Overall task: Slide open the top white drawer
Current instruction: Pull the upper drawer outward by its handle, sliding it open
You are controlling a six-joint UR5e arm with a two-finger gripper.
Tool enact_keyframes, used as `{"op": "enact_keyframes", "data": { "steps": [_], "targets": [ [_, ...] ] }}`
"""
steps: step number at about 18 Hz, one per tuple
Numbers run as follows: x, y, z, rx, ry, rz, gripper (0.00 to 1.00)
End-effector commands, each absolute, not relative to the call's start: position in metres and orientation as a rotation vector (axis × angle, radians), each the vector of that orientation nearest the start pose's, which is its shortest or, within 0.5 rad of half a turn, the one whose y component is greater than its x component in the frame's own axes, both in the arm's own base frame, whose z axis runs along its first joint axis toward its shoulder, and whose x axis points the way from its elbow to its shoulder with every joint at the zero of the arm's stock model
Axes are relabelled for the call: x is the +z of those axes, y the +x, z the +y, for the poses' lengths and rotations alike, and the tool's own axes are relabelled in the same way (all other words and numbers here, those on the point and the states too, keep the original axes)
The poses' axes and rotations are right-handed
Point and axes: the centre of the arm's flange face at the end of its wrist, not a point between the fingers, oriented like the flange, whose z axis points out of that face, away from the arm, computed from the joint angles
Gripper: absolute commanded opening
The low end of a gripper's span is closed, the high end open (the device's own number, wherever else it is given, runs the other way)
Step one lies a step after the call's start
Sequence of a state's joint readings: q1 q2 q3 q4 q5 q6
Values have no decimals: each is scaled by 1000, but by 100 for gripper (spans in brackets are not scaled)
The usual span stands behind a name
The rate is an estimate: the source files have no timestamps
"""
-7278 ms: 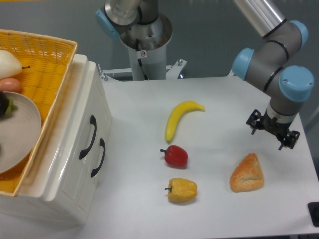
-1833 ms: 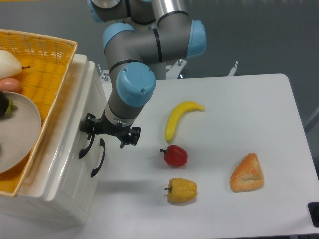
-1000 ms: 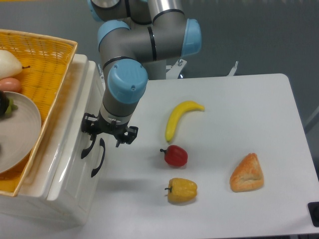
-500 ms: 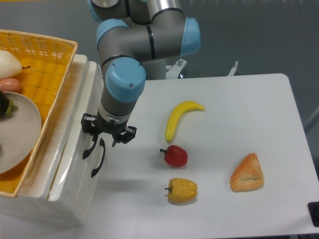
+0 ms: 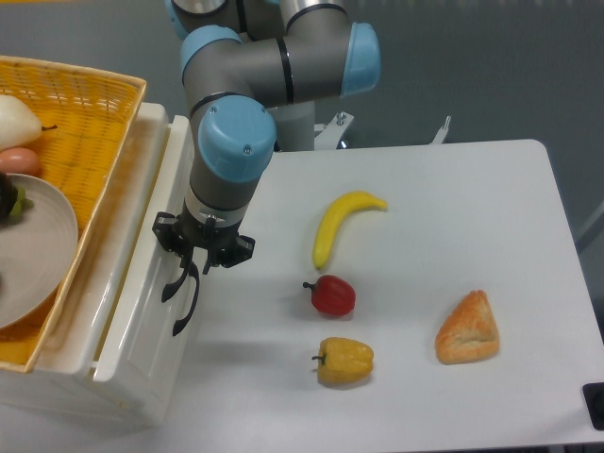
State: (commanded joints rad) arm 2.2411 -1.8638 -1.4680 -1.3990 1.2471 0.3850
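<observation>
At the table's left edge my two-finger gripper [image 5: 202, 257] is clamped on the curved black handle [image 5: 176, 281] of the partly open glossy cream-white top drawer [image 5: 123, 283], so I'd pull straight outward toward the table's middle, level.

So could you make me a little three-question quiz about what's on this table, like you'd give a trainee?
1. True or false: the top white drawer is pulled partly out of the cabinet.
2. Which food lies nearest the gripper? A) the bread B) the red pepper C) the yellow pepper
3. Fill in: the yellow wicker basket sits on ___ of the cabinet.

Key
1. True: its front stands forward of the lower white drawer, with a gap showing along its top edge.
2. B; the banana is about as near.
3. top
</observation>
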Motion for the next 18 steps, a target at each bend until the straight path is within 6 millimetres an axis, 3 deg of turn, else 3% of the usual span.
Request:
{"op": "enact_keyframes", "data": {
  "steps": [10,18],
  "targets": [
    [398,-253,575,-432,-2931,-437,21],
    [396,-267,569,-428,-2926,-463,18]
  ]
}}
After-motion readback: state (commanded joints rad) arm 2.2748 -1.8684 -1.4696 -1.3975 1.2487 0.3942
